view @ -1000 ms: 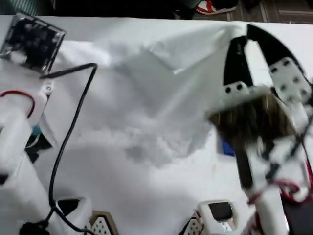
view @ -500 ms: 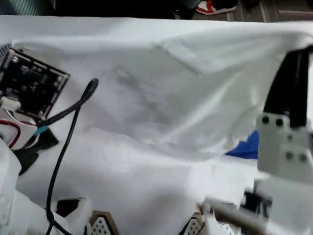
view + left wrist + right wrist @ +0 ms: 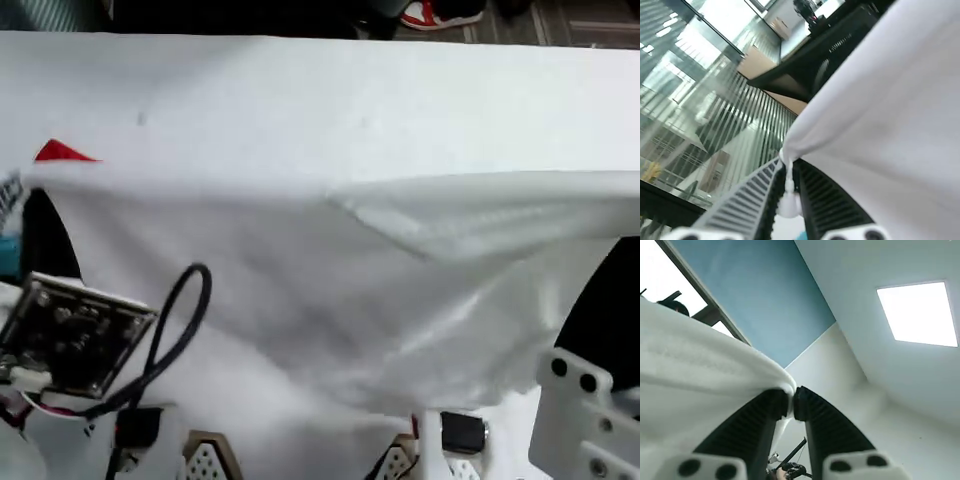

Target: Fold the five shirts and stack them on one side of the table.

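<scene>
No lettering, number or sign is legible anywhere. The white shirt [image 3: 420, 290] carries no readable print. Markings on the circuit board [image 3: 75, 335], near the shirt's lower left edge, are too small to make out. A red triangular patch [image 3: 62, 152] sits just above the shirt's left end, and it cannot be told whether it is a sign.

The shirt [image 3: 300, 290] is plain white, the left end effector [image 3: 789, 170] ribbed black.
</scene>
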Controlling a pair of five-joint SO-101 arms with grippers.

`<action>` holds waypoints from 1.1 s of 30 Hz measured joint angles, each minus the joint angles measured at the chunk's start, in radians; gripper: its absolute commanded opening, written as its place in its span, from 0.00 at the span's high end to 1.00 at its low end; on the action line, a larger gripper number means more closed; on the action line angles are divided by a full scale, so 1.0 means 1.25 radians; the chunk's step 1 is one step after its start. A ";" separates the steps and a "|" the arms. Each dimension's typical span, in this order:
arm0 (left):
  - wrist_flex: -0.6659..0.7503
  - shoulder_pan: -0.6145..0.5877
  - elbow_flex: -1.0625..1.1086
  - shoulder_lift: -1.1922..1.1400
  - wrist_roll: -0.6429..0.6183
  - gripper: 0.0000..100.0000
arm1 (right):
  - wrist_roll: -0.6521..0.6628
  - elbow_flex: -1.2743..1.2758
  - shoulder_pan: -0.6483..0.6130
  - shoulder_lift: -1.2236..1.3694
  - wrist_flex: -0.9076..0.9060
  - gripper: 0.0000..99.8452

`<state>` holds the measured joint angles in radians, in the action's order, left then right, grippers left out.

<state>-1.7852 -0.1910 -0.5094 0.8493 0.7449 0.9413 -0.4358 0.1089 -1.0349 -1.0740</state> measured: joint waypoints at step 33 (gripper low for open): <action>0.749 0.000 0.551 -0.598 0.070 0.98 | 0.001 0.760 -0.158 0.475 0.767 0.98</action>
<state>-0.8493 -0.1910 0.1795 0.1020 0.8324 0.9429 0.5140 -0.0890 -0.4411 -0.1151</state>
